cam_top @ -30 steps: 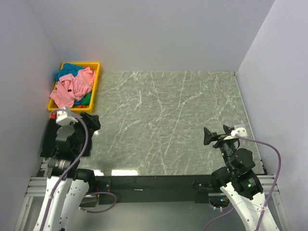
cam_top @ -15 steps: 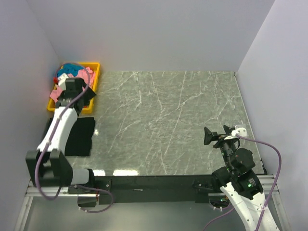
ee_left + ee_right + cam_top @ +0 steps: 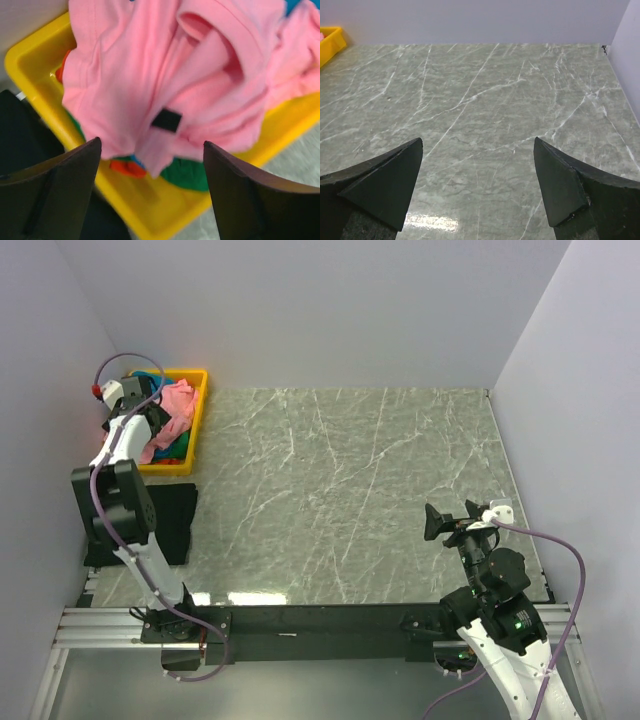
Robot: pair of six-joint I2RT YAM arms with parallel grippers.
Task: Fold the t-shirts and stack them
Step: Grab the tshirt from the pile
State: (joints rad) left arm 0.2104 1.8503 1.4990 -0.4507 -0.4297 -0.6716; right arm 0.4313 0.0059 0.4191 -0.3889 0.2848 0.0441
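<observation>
Left pincer (image 3: pixel 151 146) has swung out to the tray (image 3: pixel 30 55) at the far left corner of the desk (image 3: pixel 350 490). It hangs wide open over the pink shirt (image 3: pixel 165 75), gripping nothing. I think I grab next. Right pincer (image 3: pixel 477 142) waits open.

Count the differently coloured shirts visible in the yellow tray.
4, all heaped in the yellow tray: pink shirt on top, green shirt and orange-red shirt peeking from under it, blue shirt at one edge. More may be hidden.
</observation>
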